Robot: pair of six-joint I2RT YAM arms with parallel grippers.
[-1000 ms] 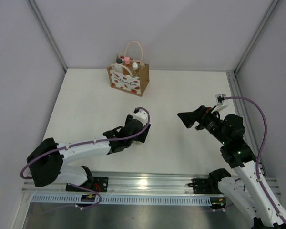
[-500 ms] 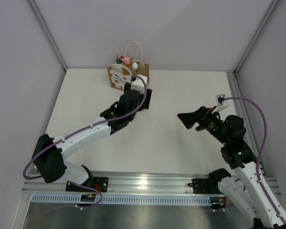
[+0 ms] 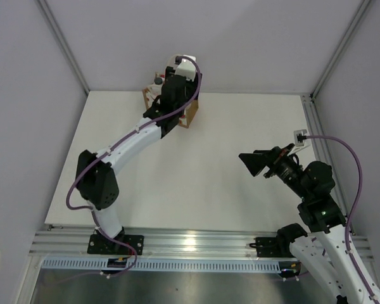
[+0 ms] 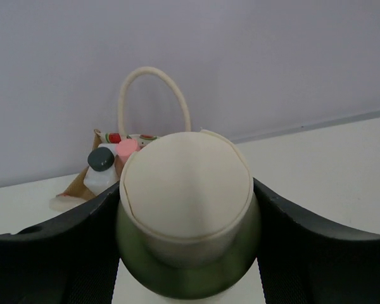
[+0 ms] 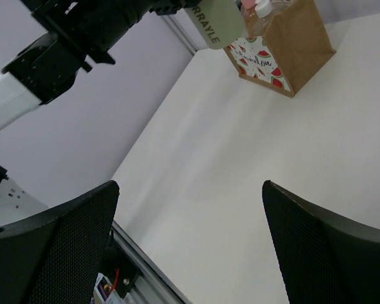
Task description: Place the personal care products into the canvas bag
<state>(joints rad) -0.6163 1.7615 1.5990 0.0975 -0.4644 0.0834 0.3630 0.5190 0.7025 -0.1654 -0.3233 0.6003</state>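
Since a second ago, the left gripper (image 4: 189,269) has swung above the canvas bag (image 5: 296,45), jaws clamped round the olive-beige bottle (image 4: 187,190) at its body, which looks light, rigid and slippery. Well right of the bag, the right gripper (image 5: 190,202) gapes empty.

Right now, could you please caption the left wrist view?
Left pincer holds the olive bottle, cream cap towards the camera, facing the canvas bag.

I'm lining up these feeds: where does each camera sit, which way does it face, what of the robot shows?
Top external: above and behind the bases, looking down on the table; both arms show.
Left wrist: faces the back wall over the olive bottle gripped in the left pincer.
Right wrist: looks across the table at the left arm, framed by the open right pincer.
Shared: both wrist views show canvas bag and bottle.
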